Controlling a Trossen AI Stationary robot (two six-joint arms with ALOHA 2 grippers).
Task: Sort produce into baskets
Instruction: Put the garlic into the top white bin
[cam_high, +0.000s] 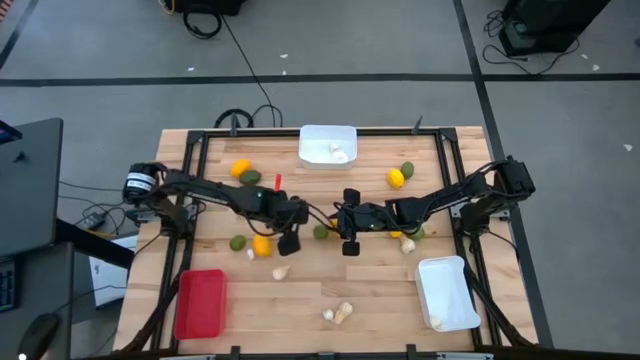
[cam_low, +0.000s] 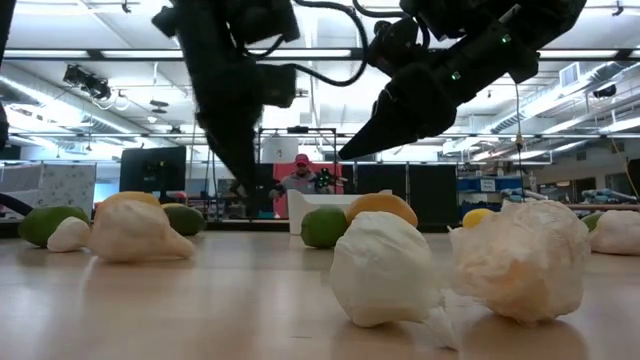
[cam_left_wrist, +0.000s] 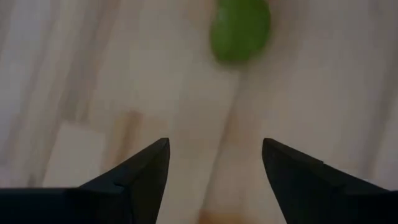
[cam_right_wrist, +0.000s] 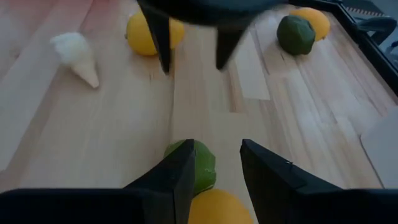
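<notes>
My left gripper (cam_high: 293, 238) hangs open over bare wood at the table's middle, fingers pointing down; it also shows in the left wrist view (cam_left_wrist: 214, 168) and ahead of my right gripper (cam_right_wrist: 194, 59). A green fruit (cam_left_wrist: 239, 28) lies on the table beyond it. My right gripper (cam_right_wrist: 214, 171) is open, slanting down from the right, above the same green fruit (cam_right_wrist: 202, 167) and an orange fruit (cam_right_wrist: 214, 210). Nothing is between either gripper's fingers. Of the baskets, the red one (cam_high: 200, 303) is near left, one white basket (cam_high: 328, 145) is far middle, and another white one (cam_high: 447, 292) is near right.
An orange fruit (cam_high: 262, 245) and a green one (cam_high: 237, 242) lie left of my left gripper. Pale mushroom-like pieces (cam_high: 282, 270) (cam_high: 340, 313) lie toward the near edge. More fruit sits far left (cam_high: 243, 172) and far right (cam_high: 400, 176). A black frame (cam_high: 195, 160) borders the table.
</notes>
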